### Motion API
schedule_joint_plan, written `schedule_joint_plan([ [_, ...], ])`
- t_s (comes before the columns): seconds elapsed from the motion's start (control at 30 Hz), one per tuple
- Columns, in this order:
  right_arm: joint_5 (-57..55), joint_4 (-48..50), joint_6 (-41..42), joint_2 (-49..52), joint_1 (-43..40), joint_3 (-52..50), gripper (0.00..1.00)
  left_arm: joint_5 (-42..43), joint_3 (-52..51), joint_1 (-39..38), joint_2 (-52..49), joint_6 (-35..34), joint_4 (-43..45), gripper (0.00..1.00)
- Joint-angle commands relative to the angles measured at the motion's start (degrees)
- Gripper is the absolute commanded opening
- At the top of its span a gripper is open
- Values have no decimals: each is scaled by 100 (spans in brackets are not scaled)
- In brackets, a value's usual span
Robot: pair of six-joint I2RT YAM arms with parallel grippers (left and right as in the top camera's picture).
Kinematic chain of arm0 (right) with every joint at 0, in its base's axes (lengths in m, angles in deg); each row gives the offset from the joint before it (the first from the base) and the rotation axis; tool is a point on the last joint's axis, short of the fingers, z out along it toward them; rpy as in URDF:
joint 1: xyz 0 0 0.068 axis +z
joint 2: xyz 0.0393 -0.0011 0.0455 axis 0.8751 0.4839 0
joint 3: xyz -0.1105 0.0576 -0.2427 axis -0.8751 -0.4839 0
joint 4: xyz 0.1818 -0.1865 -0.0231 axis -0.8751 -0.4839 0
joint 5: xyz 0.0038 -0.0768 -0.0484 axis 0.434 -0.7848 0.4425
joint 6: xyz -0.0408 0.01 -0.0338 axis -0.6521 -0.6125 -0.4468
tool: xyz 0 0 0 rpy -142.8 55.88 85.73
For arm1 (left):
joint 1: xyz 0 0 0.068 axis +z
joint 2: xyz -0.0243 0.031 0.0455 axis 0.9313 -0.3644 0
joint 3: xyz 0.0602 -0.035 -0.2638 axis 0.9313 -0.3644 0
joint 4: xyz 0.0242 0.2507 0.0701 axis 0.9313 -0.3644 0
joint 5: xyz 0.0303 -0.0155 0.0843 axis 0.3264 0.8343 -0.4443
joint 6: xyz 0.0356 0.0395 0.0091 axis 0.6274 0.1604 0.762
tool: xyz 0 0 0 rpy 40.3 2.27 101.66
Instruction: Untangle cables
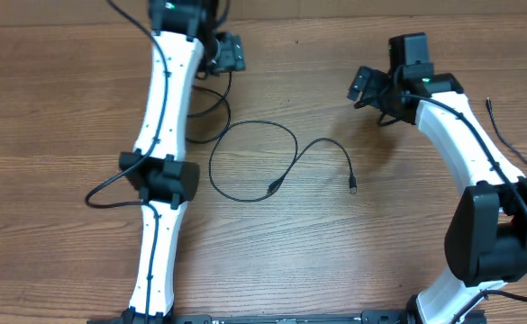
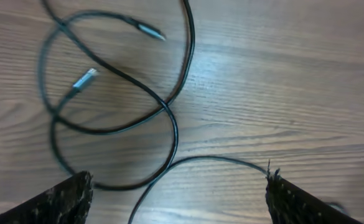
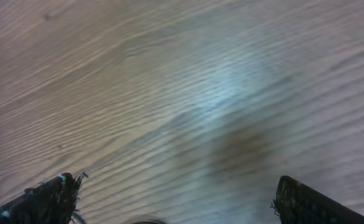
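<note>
Both claws open; cables on the tabletop beneath and beyond the left one.

The left claw [image 2: 178, 182] hangs with its jaws spread wide and nothing between them. Just ahead of it, the cables [image 2: 167, 111] cross in overlapping loops on the tabletop [image 2: 294, 74]. Two silver-tipped plugs [image 2: 85, 79] lie among the loops, apart from the claw. Seen from overhead, a further open loop lies toward the middle of the tabletop, its two ends free between the arms. The right claw [image 3: 177, 183] is likewise spread and empty over bare wood, well apart from the cables.
</note>
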Motion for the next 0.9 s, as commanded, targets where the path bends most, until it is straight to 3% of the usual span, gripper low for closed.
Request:
schedule_joint_plan([
  [0.0, 70, -13, 44, -229, -37, 136, 100, 20, -20, -33, -339, 162, 55, 88],
  [0.2, 70, -52, 44, -229, -46, 136, 100, 258, -20, -50, -765, 575, 190, 86],
  [0.5, 70, -52, 44, -229, -46, 136, 100, 459, -22, -76, -1106, 568, 426, 84],
  [0.6, 70, -50, 44, -229, -46, 136, 100, 391, -22, -76, -1189, 562, 380, 79],
  [0.77, 70, -50, 44, -229, -46, 136, 100, -295, -22, -76, -1309, -59, 417, 82],
  [0.87, 70, -50, 44, -229, -46, 136, 100, -295, -28, -79, -1434, -164, 551, 70],
])
